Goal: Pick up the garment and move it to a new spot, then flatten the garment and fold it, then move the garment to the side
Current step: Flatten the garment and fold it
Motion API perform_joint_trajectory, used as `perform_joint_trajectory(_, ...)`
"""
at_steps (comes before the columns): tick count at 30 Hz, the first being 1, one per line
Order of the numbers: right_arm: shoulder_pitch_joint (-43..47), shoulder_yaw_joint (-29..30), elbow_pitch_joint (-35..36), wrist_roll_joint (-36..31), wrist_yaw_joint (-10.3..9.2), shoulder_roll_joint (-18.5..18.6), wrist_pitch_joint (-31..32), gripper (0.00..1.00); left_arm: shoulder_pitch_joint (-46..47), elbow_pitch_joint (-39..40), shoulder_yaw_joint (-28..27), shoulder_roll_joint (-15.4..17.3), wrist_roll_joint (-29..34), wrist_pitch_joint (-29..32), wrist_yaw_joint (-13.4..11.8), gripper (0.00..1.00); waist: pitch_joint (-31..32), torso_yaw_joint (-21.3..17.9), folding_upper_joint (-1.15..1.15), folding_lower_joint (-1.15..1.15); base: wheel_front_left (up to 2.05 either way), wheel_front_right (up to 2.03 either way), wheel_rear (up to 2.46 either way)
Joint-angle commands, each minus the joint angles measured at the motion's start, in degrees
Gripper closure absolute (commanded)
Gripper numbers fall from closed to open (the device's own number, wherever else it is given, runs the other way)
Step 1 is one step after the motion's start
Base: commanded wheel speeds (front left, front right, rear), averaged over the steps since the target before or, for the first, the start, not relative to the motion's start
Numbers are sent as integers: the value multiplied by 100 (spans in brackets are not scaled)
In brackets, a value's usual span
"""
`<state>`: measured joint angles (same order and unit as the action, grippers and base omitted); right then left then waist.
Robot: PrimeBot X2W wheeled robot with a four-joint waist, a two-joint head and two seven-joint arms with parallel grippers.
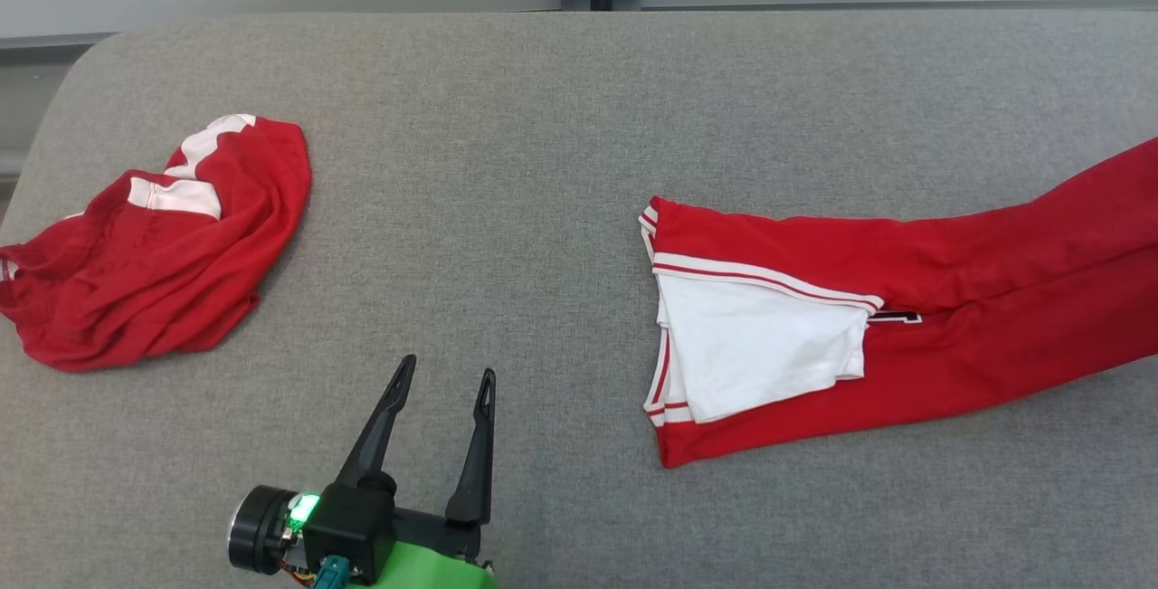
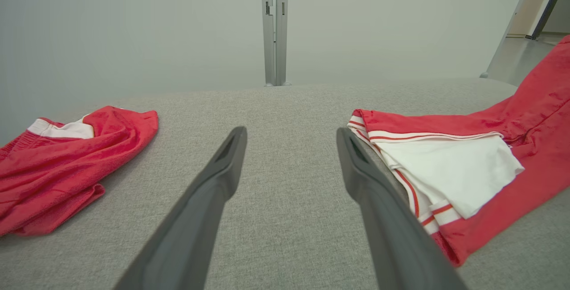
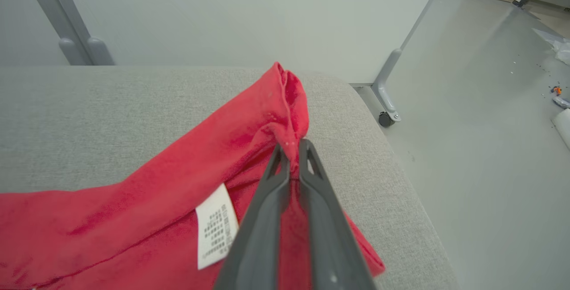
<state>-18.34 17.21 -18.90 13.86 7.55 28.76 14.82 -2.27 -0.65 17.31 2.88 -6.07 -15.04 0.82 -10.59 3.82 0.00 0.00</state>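
Note:
The garment is long and red with white-and-red striped trim and a white panel. It lies stretched across the right of the grey padded table and runs off the head view's right edge. My right gripper is shut on a bunched red edge of the garment near the table's right end, beside a white care label. My left gripper is open above bare table at the front, left of the garment's trimmed end. Nothing is between its fingers.
A second red garment with white patches lies crumpled at the table's left edge, also seen at the left of the left wrist view. Past the table's rounded right end is grey floor, with a partition foot on a caster.

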Motion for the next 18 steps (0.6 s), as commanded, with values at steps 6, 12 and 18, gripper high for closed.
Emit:
perform_joint_trajectory(6,570,-90,1676,-206,-12,-546,535,100,-4,-30,22,6,-16,-17,-5,0,136,77,0,0,0,0,0)
perform_joint_trajectory(12,981,-366,2997,-359,-12,-1157,916,100,-51,-10,38,6,-25,-16,-37,0,163,248,0,0,0,0,0)
perform_joint_trajectory(18,1164,-946,3479,-594,-12,-1699,971,100,18,-20,105,6,-79,-17,-30,0,144,471,0,0,0,0,0)
